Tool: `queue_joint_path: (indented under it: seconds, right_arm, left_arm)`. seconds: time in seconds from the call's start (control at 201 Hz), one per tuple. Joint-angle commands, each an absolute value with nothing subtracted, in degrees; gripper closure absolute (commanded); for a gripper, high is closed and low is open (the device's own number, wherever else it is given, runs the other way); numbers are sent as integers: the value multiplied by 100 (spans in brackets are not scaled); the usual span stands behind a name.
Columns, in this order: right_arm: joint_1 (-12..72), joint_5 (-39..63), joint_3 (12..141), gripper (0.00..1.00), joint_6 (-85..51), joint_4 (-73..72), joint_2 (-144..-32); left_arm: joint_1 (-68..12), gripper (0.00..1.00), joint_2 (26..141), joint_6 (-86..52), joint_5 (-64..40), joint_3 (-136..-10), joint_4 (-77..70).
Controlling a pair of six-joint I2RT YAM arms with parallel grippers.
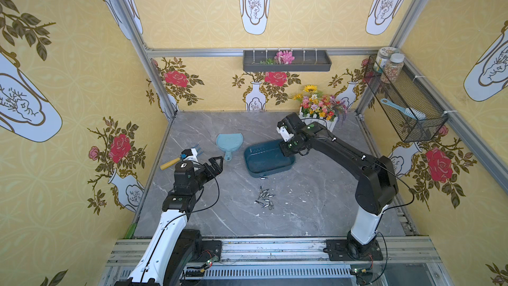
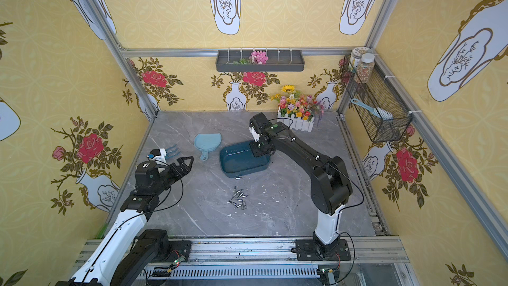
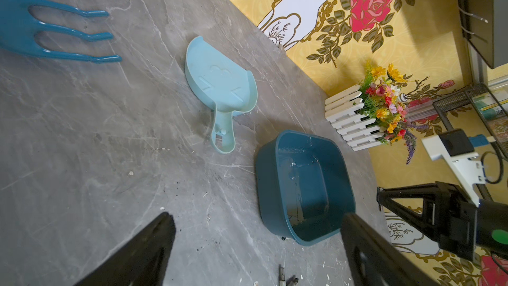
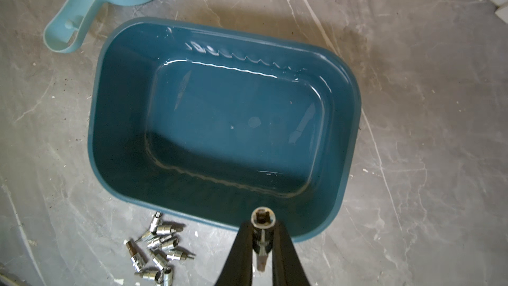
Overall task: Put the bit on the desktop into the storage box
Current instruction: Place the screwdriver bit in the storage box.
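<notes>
right claw [image 4: 262, 225] pinches a small silver metal bit [image 4: 262, 215] over the right end of the dark teal plastic storage box [image 4: 354, 122]. i'd shift toward its middle, go low, then release. left claw [image 3: 257, 217] gapes empty; more bits [image 4: 158, 248] lie on the grey marble bench [image 4: 412, 174].

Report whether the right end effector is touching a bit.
Touching. The right wrist view shows the right end effector clamped on a bit from both sides.
</notes>
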State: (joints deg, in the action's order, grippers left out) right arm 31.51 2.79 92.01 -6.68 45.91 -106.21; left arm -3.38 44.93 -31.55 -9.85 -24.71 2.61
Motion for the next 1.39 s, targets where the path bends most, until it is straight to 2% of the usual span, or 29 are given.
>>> queue_joint_path:
  seconds: [0.0, 0.448, 0.916, 1.225, 1.389]
  right_arm:
    - [3135, 196, 9364, 87, -558, 4419, -10867]
    - [3085, -66, 9702, 86, -641, 4126, -11896]
    - [2998, -140, 9745, 78, -698, 4024, -12128]
    - [2997, -127, 9630, 51, -694, 4004, -11847]
    - [3019, -140, 9481, 42, -686, 4038, -11495]
  left_arm:
    - [-334, 0, 4526, -3189, -1149, -2418, 46]
    - [-343, 0, 4540, -3316, -1215, -2338, -53]
    - [-404, 0, 4770, -3419, -1382, -2374, -237]
    - [-439, 0, 4719, -3384, -1395, -2381, -245]
    - [-457, 0, 4724, -3384, -1389, -2384, -244]
